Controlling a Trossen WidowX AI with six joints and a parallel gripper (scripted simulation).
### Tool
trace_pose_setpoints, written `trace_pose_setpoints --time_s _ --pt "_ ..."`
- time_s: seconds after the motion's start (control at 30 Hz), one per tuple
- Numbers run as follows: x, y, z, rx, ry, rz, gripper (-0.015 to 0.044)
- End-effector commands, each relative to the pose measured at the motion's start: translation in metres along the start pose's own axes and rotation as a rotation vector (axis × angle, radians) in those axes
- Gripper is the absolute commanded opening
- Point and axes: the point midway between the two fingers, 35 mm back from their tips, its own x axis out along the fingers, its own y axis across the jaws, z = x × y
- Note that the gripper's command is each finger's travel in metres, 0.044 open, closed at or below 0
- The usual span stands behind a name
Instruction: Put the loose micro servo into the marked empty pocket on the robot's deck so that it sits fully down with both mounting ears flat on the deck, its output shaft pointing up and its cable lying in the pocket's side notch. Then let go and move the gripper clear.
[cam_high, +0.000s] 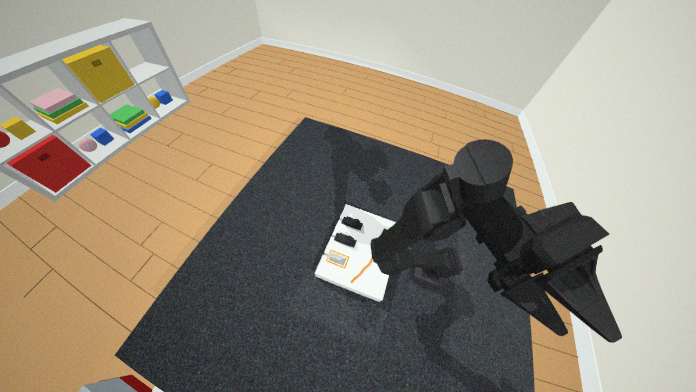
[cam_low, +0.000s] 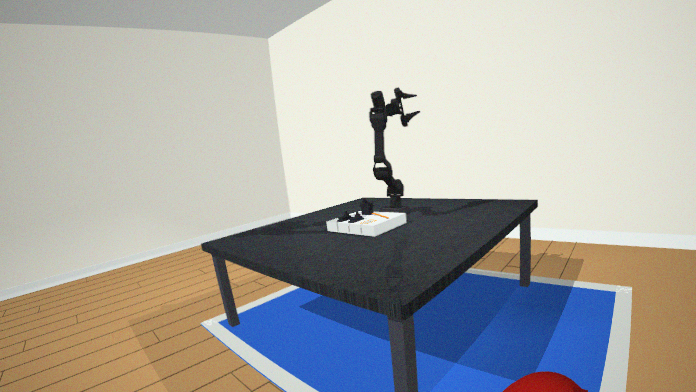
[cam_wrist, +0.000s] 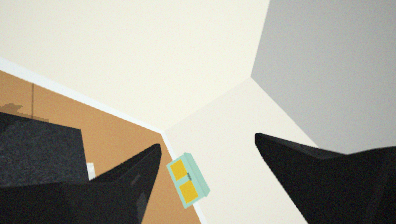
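Observation:
The white deck (cam_high: 367, 290) (cam_low: 390, 225) lies on the dark table. Two black servos (cam_high: 352, 222) (cam_high: 345, 240) (cam_low: 344, 217) (cam_low: 356, 218) stand in a row on it, beside the orange-outlined empty pocket (cam_high: 337, 259) (cam_low: 368, 221). An orange cable (cam_high: 361, 272) (cam_low: 381, 215) lies across the deck. In the exterior view a dark lump (cam_low: 367, 206) at its end looks like the loose servo; its pose is unclear, and the arm hides that spot in the top view. My gripper (cam_high: 589, 336) (cam_low: 417, 104) (cam_wrist: 207, 143) is open and empty, high above the table and far from the deck.
The arm's base (cam_low: 395, 201) stands at the table's rear edge, behind the deck, and a lower arm joint (cam_high: 387, 250) (cam_low: 382, 170) hangs above the deck. Shelves (cam_high: 167, 82) stand far to the left. The wrist view shows walls, floor and a green-and-yellow cabinet (cam_wrist: 199, 179).

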Motion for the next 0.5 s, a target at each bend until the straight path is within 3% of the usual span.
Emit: trace_pose_setpoints --time_s 0.0,0.47 --pt "0.001 0.001 0.001 -0.002 -0.005 0.002 0.0426" --pt "0.019 0.018 0.059 -0.025 -0.229 0.051 0.044"
